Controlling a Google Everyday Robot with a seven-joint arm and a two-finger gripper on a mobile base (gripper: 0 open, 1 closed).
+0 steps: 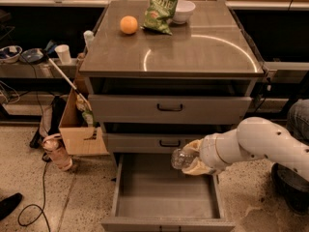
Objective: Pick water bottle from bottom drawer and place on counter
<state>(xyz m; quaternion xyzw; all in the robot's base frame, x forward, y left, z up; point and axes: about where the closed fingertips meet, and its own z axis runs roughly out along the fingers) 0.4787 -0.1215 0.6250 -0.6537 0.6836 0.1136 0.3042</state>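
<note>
Gripper [194, 159] is clamped on the water bottle [178, 158], held sideways over the open bottom drawer [164, 199] near the middle drawer front [140, 142]; grip seems end-on, hard to confirm, so it could slip or clip that front rising to the counter [193, 52].

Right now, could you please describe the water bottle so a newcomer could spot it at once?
Find the grey drawer cabinet; its bottom drawer stands open. Above the drawer's right side, the gripper is shut on the water bottle. It is small, clear and crinkled, unlike the larger pinkish bottle on the floor.
</note>
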